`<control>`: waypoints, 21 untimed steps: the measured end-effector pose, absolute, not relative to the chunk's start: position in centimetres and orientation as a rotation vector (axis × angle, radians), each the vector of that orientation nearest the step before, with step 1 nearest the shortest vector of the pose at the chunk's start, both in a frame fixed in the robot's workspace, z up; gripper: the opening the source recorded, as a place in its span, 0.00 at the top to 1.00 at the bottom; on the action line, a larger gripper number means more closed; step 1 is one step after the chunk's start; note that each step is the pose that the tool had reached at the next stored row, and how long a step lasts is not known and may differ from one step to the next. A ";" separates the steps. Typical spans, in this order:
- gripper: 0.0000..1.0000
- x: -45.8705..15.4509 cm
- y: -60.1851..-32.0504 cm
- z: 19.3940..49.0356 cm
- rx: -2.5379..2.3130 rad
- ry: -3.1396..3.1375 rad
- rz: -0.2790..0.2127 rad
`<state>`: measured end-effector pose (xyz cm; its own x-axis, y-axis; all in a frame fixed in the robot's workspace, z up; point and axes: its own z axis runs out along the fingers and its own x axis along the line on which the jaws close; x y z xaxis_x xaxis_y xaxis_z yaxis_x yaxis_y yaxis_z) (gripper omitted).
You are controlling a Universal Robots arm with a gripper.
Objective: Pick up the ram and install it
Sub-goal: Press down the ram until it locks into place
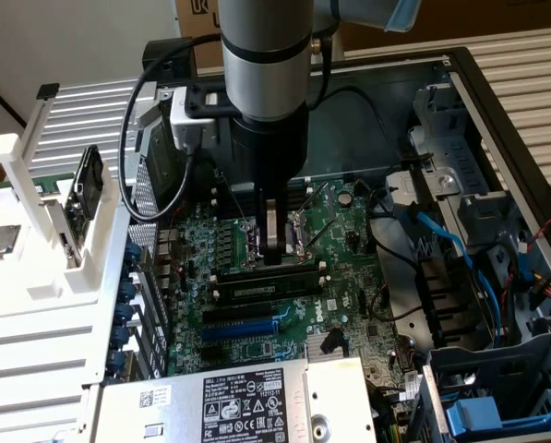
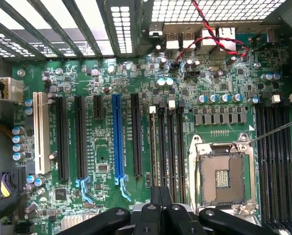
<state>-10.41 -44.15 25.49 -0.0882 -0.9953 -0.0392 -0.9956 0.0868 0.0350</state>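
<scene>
The ram point(image 1: 268, 287) is a long dark stick that stands on edge in the memory slot nearest the blue expansion slot point(image 1: 243, 325), between white end clips. In the wrist view the ram point(image 2: 152, 147) shows only as a thin edge, beside several bare black memory slots point(image 2: 171, 147). My gripper point(image 1: 275, 247) hangs straight down over these slots, its tips well above them and just behind the ram. The black fingers point(image 2: 156, 203) are pressed together, with nothing visible between them. My gripper point(image 2: 161, 198) lies a little to the side of the ram's line.
The open CPU socket point(image 2: 225, 177) lies right beside the memory slots. Blue cables point(image 1: 460, 254) and drive cages fill the case on the exterior view's right. The power supply point(image 1: 243, 401) sits at the front. A white rack point(image 1: 44, 231) stands outside the case on the exterior view's left.
</scene>
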 end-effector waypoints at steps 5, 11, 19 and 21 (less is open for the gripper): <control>0.90 -10.4 -44.1 25.5 -2.013 2.400 0.082; 0.90 -10.4 -44.1 25.5 -1.914 2.477 0.082; 0.90 -10.4 -44.1 25.5 -1.746 2.594 0.081; 0.90 -10.4 -44.1 25.5 -1.709 2.617 0.081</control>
